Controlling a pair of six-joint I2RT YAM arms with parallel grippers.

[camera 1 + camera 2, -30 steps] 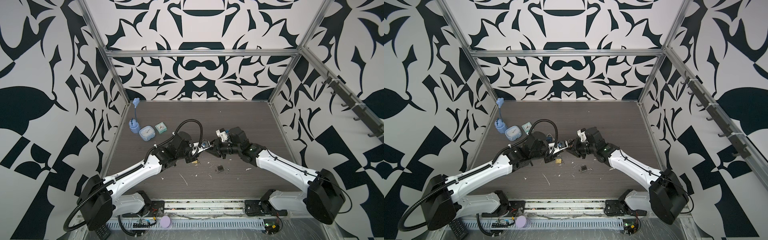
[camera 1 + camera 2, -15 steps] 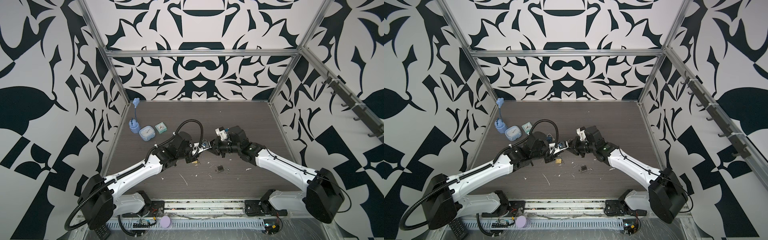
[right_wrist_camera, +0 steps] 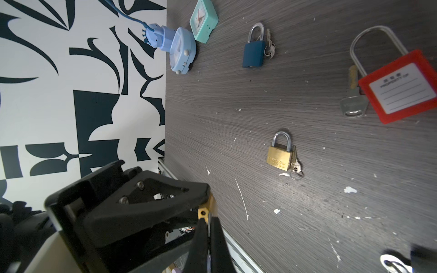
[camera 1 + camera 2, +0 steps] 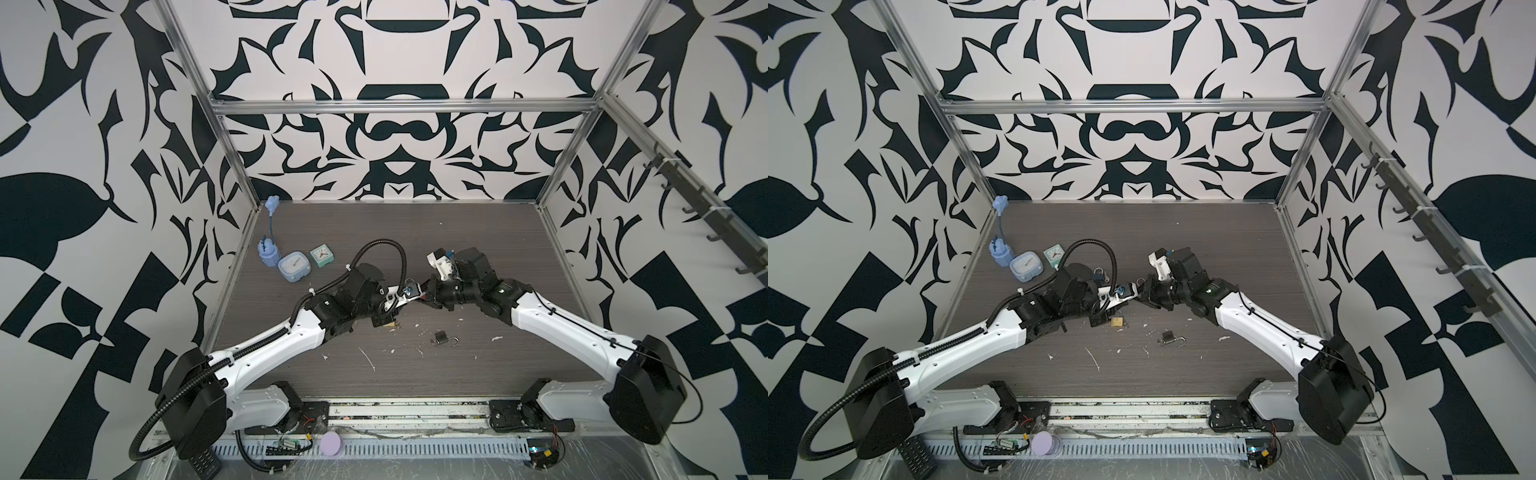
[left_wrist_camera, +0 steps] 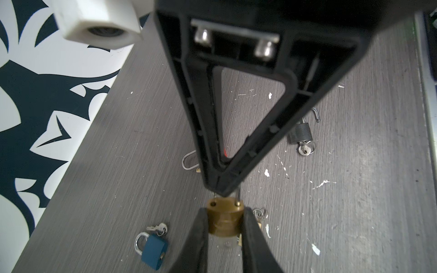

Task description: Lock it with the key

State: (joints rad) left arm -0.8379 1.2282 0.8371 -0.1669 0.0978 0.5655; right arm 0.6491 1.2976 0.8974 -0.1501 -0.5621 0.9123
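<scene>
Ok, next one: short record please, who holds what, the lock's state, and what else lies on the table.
left gripper: shut on the brass padlock
right gripper: shut at that padlock's top, apparently on its shackle
lock state: open, one shackle hole empty
table: blue padlock, red padlock, second brass padlock, black padlock with shackle open
</scene>
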